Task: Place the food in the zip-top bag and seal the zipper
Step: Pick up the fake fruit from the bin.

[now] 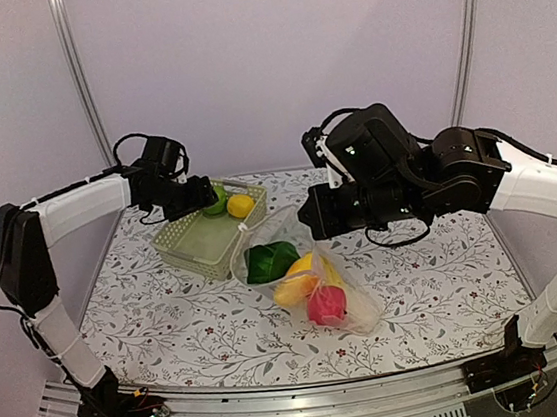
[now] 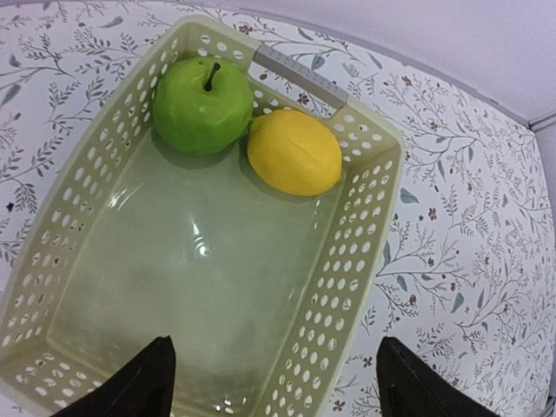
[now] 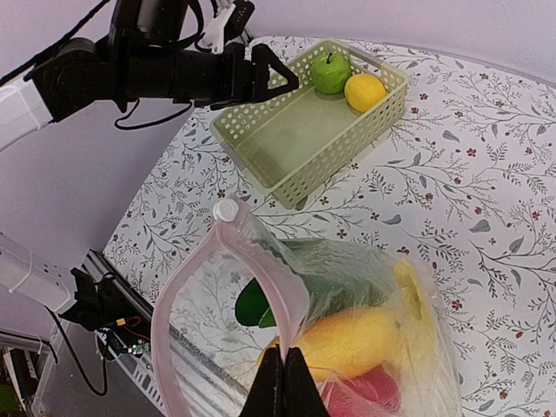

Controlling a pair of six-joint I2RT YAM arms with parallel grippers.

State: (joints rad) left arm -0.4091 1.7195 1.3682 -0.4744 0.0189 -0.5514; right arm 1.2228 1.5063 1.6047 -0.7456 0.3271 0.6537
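1. Zip-top bag (image 1: pixel 310 265): mid-table beside the basket (image 2: pixel 382 174), part-filled, mouth raised for loading.
2. Right gripper (image 3: pixel 284 382): pinched shut on the zipper (image 3: pixel 265 261), propping the mouth open.
3. Left gripper (image 2: pixel 274 382): spread wide above the basket, aimed at apple (image 2: pixel 202 104) and yellow fruit (image 2: pixel 294 152).

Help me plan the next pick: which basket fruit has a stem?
The green apple: a dark stem sticks up from its top. The yellow fruit beside it has none.
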